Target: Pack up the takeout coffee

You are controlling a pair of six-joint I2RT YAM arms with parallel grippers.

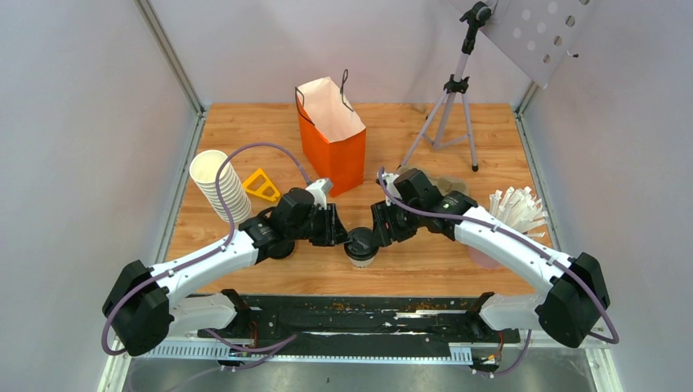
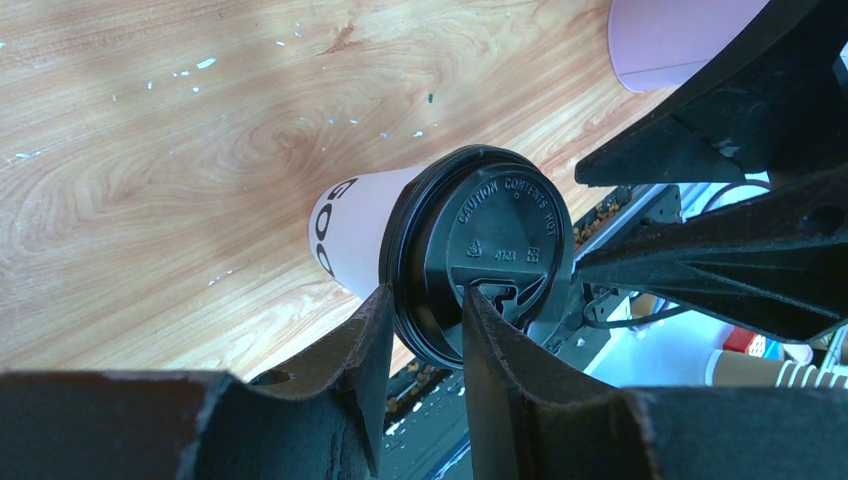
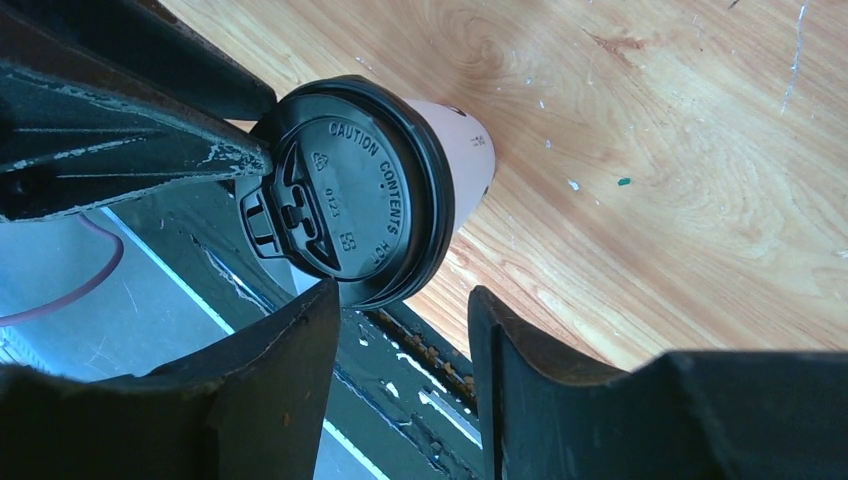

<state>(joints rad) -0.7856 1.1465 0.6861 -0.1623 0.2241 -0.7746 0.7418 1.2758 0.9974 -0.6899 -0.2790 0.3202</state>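
Lidded coffee cup (image 1: pixel 360 245) is by the desk's (image 1: pixel 433 265) near edge, mid-way, btwn both my arms. My left fingers (image 2: pixel 365 350) stand parted at the rim of its lid (image 2: pixel 500 240); my right fingers (image 3: pixel 300 370) stand apart right beside it, gripping nothing. Orange bag (image 1: pixel 331 151) stands toward the far edge, well apart, so imo packing's barely begun: cup needs carrying over and lowering in.

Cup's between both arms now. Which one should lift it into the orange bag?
Left, likely. The left end effector is part open at the lid rim of the lidded cup; the right end effector stands open beside it, gripping nothing. The orange bag stands behind, slightly leftward.
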